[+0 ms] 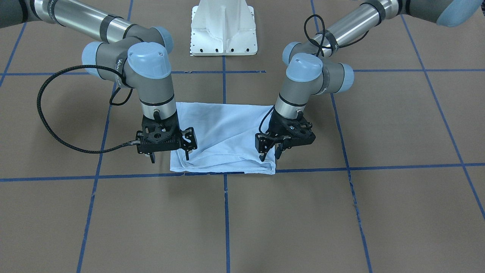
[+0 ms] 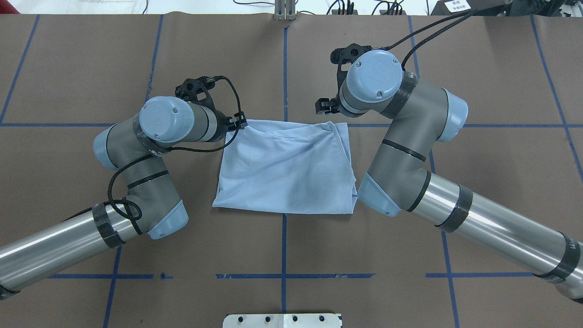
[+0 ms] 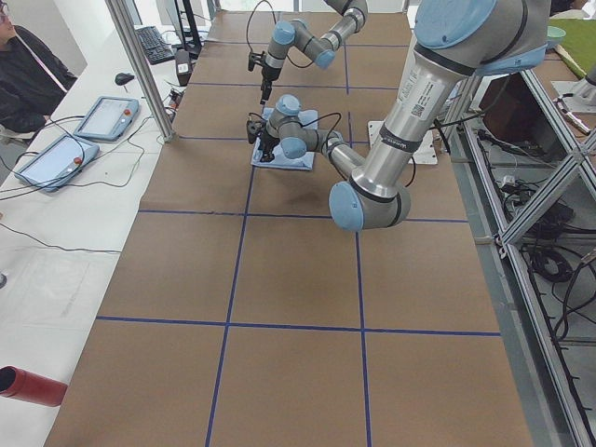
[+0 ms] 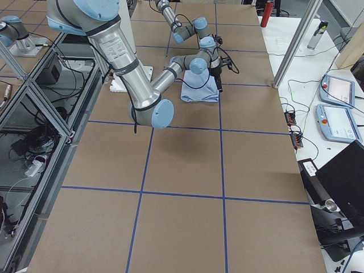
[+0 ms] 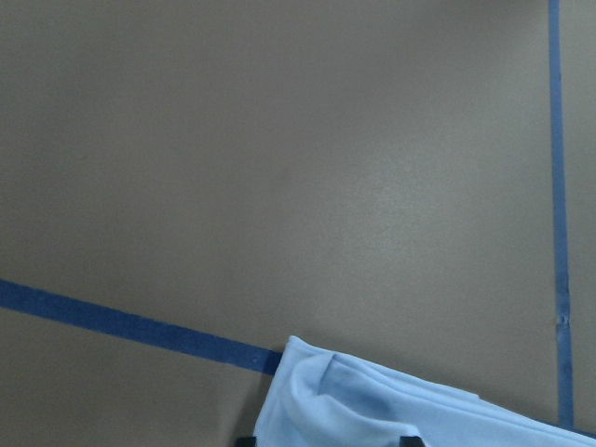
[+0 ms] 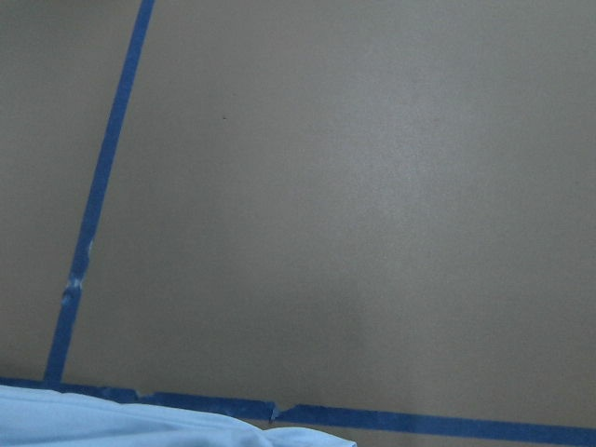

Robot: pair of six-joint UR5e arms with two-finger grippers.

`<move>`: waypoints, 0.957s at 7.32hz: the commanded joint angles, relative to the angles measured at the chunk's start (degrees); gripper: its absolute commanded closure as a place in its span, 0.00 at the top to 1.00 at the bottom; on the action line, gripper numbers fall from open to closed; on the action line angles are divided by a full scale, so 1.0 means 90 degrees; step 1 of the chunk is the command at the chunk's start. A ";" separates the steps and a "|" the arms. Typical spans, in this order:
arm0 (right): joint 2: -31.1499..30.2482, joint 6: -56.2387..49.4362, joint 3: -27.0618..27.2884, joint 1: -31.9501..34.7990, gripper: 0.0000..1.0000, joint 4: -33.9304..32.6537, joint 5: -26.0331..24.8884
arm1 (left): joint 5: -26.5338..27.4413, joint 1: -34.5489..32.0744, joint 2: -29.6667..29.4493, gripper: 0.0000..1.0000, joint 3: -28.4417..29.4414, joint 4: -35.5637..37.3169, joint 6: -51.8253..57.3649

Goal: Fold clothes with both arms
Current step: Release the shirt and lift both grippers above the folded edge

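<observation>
Both arms wear the same livery. The left arm (image 2: 150, 182) and the right arm (image 2: 405, 159) have matt grey joint housings, round light blue caps dotted with small screws, and polished silver tubes ringed with black bands. Look close and there's pale lettering running along the grey housing of a wrist joint. Braided black cables (image 1: 38, 99) loop off the wrists, thin and glossy against the grey. Down at the ends, the left gripper (image 1: 269, 154) and the right gripper (image 1: 169, 154) are all black: angular, skeletal frames with cut-outs, ending in short narrow jaws. Between the two shoulders sits the white pedestal base (image 1: 223, 26), a ribbed casting with a row of dark bolt holes along its plate.
</observation>
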 commanded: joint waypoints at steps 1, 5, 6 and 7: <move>-0.0021 0.0007 0.0010 -0.0014 1.00 0.0003 -0.0010 | 0.0000 -0.0001 -0.0151 0.60 0.0225 -0.0015 -0.0033; -0.0021 0.0007 0.0001 -0.0023 1.00 0.0003 -0.0010 | 0.0010 -0.0001 -0.0200 0.00 0.0344 -0.0044 0.0035; -0.0021 0.0007 0.0001 -0.0023 1.00 0.0003 -0.0020 | 0.0010 -0.0049 -0.0191 0.00 0.0344 -0.0015 0.0074; -0.0021 0.0007 0.0001 -0.0023 1.00 0.0003 -0.0020 | 0.0010 -0.0194 -0.0152 0.00 0.0344 -0.0005 0.0103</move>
